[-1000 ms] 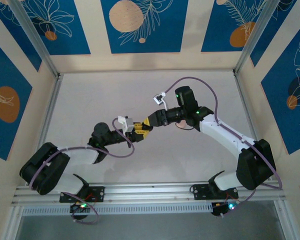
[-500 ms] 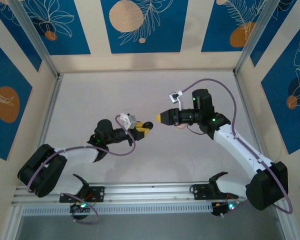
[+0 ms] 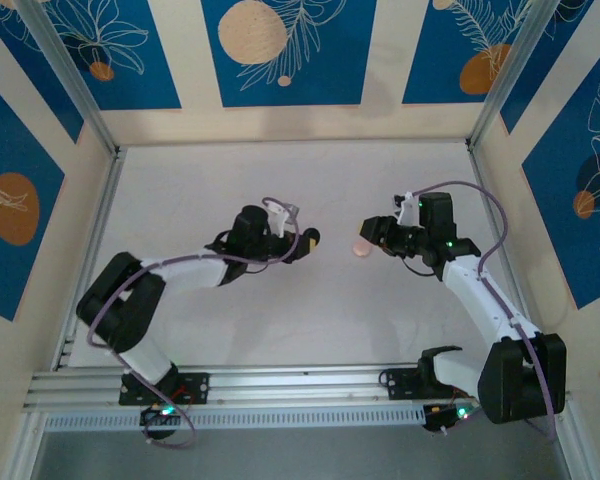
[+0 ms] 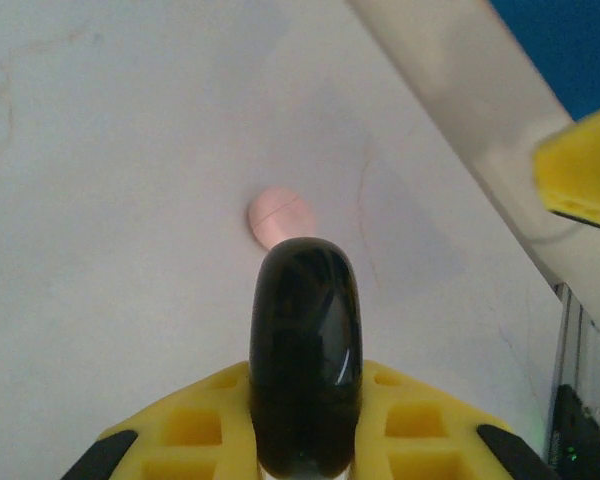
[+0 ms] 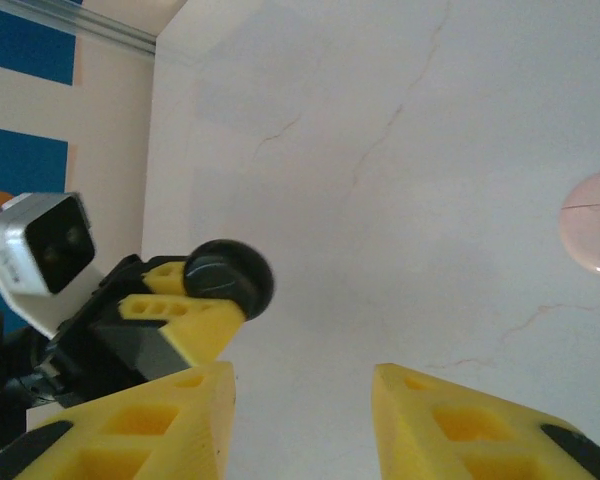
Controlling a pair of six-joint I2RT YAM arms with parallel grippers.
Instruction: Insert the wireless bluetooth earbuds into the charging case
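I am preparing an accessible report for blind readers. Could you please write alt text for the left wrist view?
The left gripper, its yellow fingers shut, holds a glossy black case edge-on at the bottom centre. Just beyond it a small pink case lies on the white table.

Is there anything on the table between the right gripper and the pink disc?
Nothing visible does. The pink disc lies on bare table just ahead of the open right gripper. The black disc, held by the left gripper, is off to one side, not between them.
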